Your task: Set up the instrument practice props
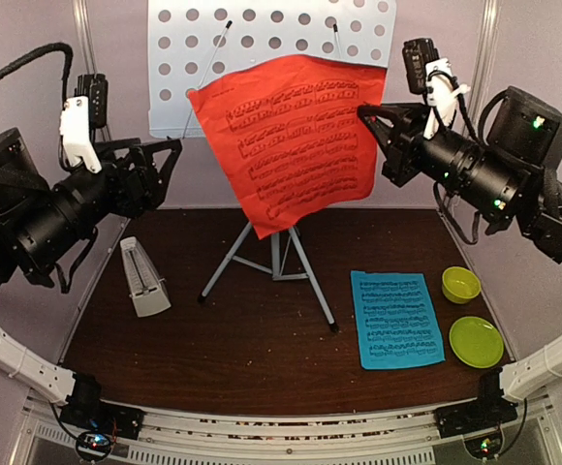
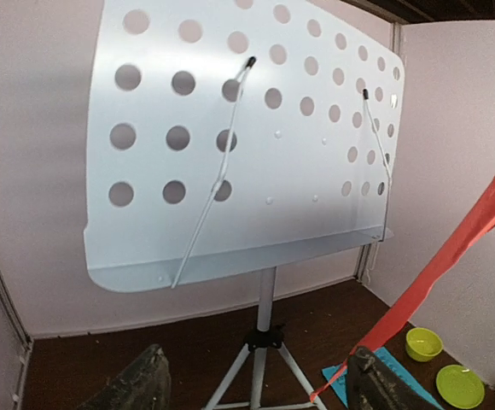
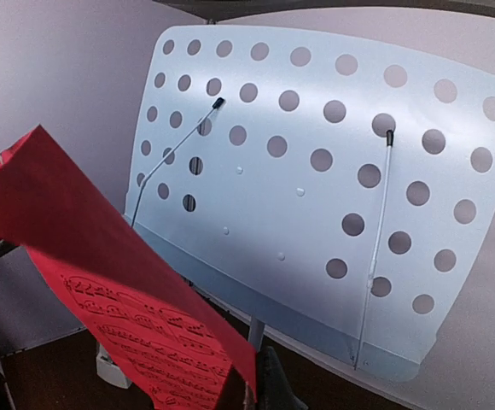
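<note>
The pale-blue perforated music-stand desk (image 1: 271,39) stands at the back on a silver tripod (image 1: 276,257). A red sheet-music page (image 1: 291,140) hangs in front of the desk, tilted, with my right gripper (image 1: 365,111) shut on its upper right corner. In the right wrist view the red page (image 3: 102,290) runs down into the shut gripper (image 3: 263,389), with the desk (image 3: 316,213) behind. My left gripper (image 1: 170,167) is open beside the page's left edge and holds nothing. Its fingers (image 2: 136,389) frame the tripod. A blue page (image 1: 395,318) lies flat at the right. The grey metronome (image 1: 145,278) stands at the left.
A lime-green bowl (image 1: 460,284) and a green plate (image 1: 476,341) sit right of the blue page. White walls close in the brown table at the back and sides. Two thin wire page holders lie against the desk's face.
</note>
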`<state>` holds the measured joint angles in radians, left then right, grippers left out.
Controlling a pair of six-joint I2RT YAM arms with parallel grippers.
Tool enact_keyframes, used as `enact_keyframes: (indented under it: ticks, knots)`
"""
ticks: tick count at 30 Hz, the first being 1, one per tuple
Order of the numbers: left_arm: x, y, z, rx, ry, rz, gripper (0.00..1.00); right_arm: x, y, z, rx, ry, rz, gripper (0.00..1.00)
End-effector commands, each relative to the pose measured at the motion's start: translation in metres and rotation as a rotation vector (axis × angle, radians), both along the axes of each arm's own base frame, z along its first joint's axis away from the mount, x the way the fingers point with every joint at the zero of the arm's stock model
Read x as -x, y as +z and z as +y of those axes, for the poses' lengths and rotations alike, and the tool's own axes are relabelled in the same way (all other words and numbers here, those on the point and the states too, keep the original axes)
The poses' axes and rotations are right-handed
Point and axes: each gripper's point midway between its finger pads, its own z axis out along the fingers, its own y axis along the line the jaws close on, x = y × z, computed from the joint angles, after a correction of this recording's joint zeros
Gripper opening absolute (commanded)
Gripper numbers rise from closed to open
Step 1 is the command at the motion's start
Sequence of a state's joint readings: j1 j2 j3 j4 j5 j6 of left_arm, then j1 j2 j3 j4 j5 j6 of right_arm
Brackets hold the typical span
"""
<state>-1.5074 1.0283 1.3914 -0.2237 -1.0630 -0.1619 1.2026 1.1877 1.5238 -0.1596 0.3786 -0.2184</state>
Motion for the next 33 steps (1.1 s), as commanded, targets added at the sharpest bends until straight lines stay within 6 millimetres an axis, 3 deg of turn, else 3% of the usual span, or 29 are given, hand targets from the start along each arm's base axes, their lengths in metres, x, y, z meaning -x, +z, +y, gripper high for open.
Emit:
enact_keyframes:
  ticks: [1,7,15,26,33]
  knots:
    - [0.003,0.038,-0.015,-0.265,0.003,-0.232,0.70,0.000,0.028,-0.011,-0.106,0.022,0.049,0.00]
    - [-0.019,0.066,-0.009,-0.269,0.039,-0.283,0.62,-0.012,0.067,-0.034,-0.246,-0.050,0.067,0.00]
    - [-0.045,0.082,-0.010,-0.348,0.079,-0.326,0.68,-0.036,0.097,-0.047,-0.384,-0.094,0.097,0.00]
    - [-0.097,0.075,-0.043,-0.448,0.074,-0.314,0.70,-0.071,0.114,-0.056,-0.476,-0.212,0.131,0.00]
    - [-0.127,0.077,-0.037,-0.447,0.131,-0.300,0.67,-0.075,0.118,-0.058,-0.506,-0.240,0.128,0.00]
